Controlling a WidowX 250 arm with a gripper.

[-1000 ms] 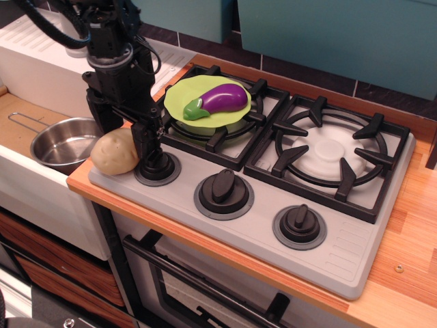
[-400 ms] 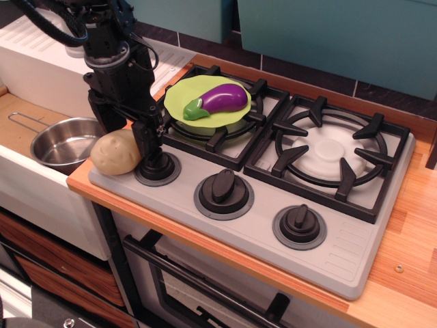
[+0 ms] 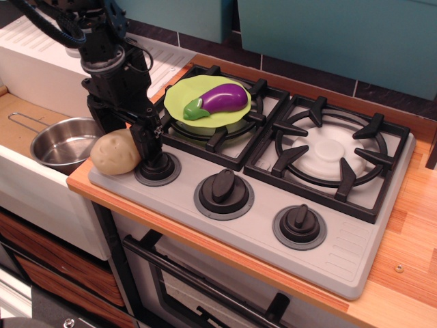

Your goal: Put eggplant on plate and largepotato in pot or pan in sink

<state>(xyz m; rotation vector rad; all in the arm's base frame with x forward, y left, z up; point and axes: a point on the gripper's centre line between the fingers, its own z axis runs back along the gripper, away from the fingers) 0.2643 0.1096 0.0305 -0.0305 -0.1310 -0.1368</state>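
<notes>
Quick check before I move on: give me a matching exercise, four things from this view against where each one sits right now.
Things:
1. glossy purple eggplant
2. beige oval potato
3. shiny steel pan
4. lime-green round plate

Places:
A. in the sink's tan basin
B. on the left burner grate
C. at the stove's front left corner, beside the gripper
D. lying on the plate

Pairs: 1-D, 2-C, 3-A, 4-B
</notes>
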